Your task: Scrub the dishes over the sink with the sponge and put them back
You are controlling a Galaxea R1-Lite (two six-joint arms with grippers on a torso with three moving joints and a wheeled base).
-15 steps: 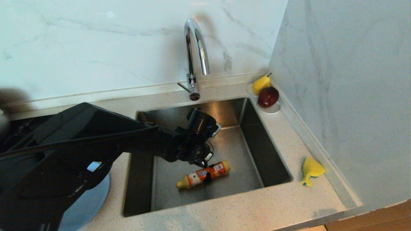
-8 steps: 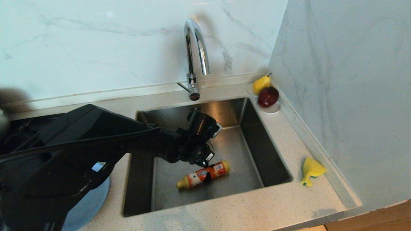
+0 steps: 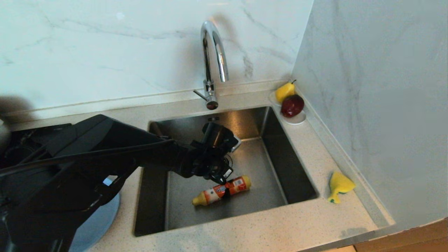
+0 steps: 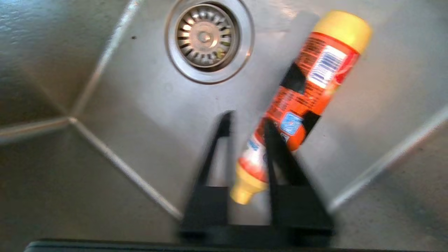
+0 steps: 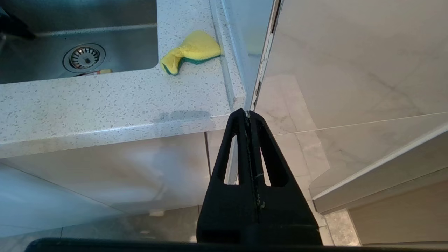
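Head view: left pincer (image 3: 221, 181) above bottle (image 3: 221, 190).

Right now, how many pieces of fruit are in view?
2: a yellow pear and a dark red apple, touching, on the small white saucer at the counter's back right corner beside the sink. The left arm may hide others.

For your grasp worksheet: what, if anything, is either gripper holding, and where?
Nothing is held. The left gripper, fingers parted, hangs above the bottle in the sink.

sponge (image 3: 338, 184) yellow, green layer | bottle (image 3: 222, 190) orange, yellow cap | sink (image 3: 252, 206) steel grey
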